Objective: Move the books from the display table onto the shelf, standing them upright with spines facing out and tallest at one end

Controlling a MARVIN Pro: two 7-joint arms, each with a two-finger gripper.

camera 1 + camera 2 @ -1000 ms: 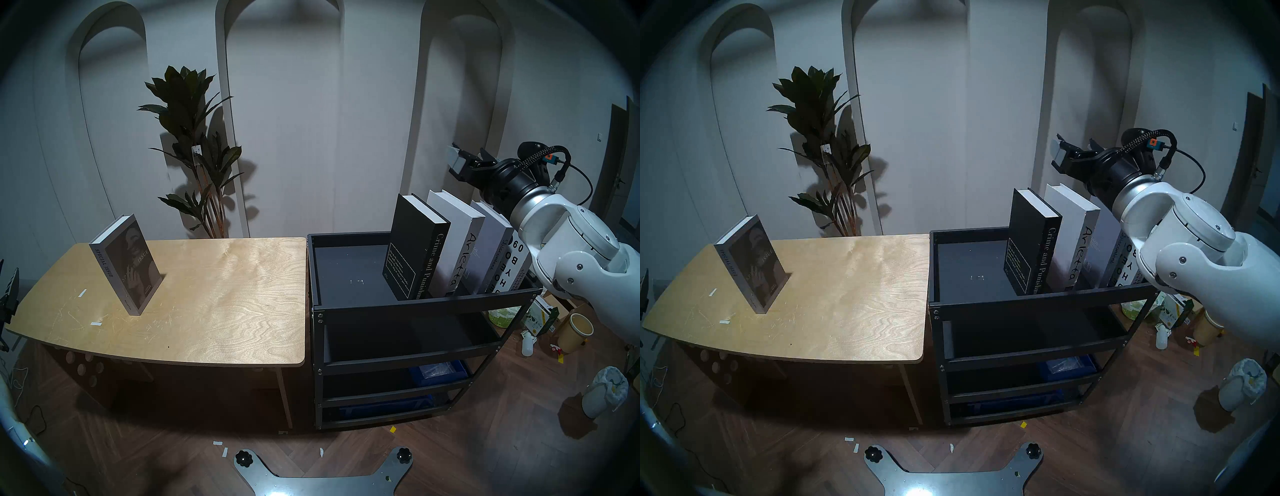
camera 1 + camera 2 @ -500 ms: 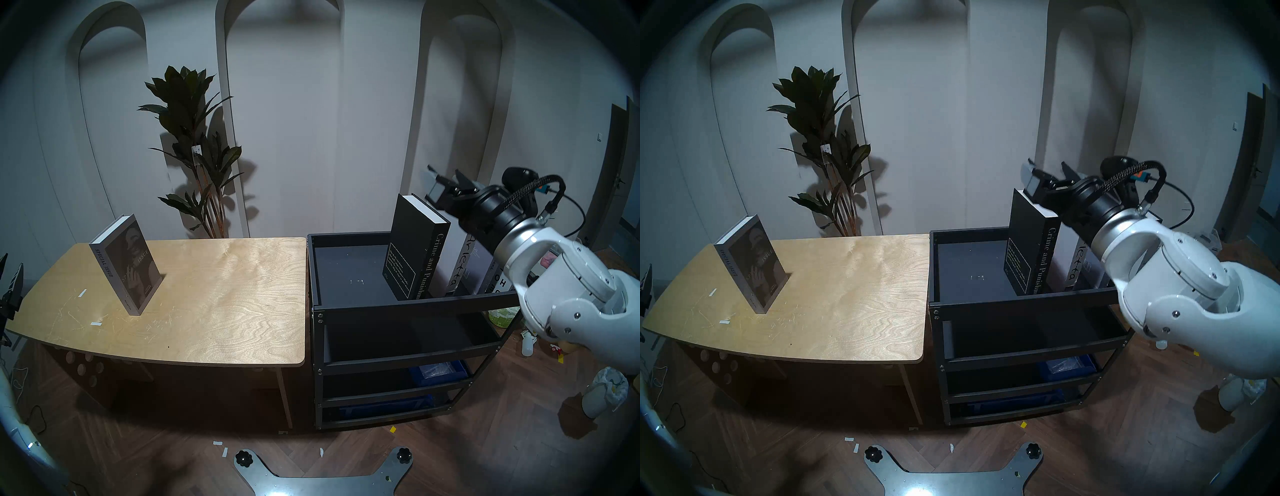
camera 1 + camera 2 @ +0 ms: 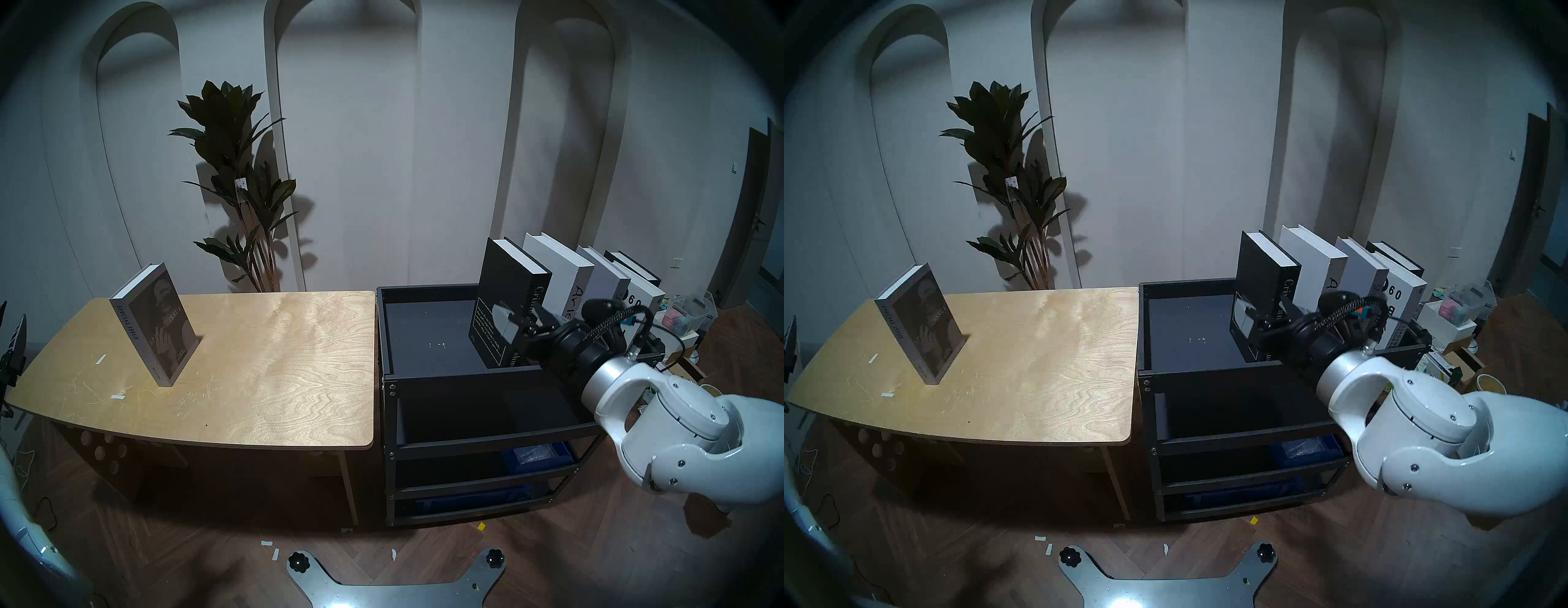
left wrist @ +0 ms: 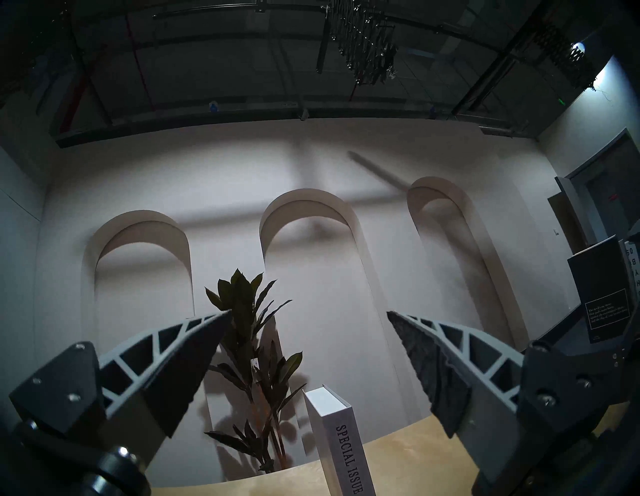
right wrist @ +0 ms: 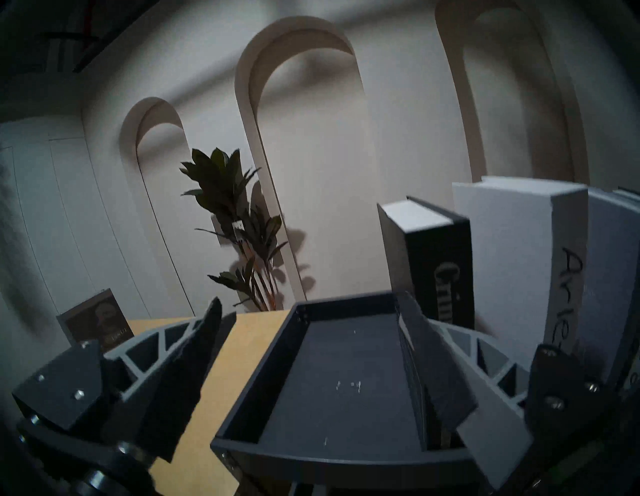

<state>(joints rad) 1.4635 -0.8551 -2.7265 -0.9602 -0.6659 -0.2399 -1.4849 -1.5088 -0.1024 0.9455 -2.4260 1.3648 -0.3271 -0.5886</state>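
Landmark: black shelf (image 3: 500,375), top tray rimmed, just right of the wooden worktop (image 3: 271,365).

Right tool (image 3: 515,322): dropped from above the book tops, as a second ago, to spine height in front of the shelf's row; jaws spread wide, nothing between them. Seen in the right wrist view as hanging over the tray's front rim with one finger (image 5: 436,367) just beside the black Crime and Punishment (image 3: 509,297); contact not possible to tell.

Row on the shelf: unchanged over the last second. Crime and Punishment at the left end, then white Arietta (image 3: 555,271), a grey volume (image 3: 602,276), a white one with bold black letters (image 3: 640,293), and a dark one (image 3: 632,265) behind at the far right. All upright, leaning slightly, spines facing front.

Left tool (image 4: 308,350): barely in the head view, at its left edge, well left of the shelf; jaws released and empty, aimed above the worktop.

SPECIAL ISSUE (image 3: 155,325): stood upright on the worktop's left part, well apart from the shelf, not shifted.

Reading for the task: five books shelved, one left. Descent of the empty right tool judged as withdrawal after a placement, or a nudge to square the row. Height order doubtful: Arietta looked tallest yet sat second from the left end.
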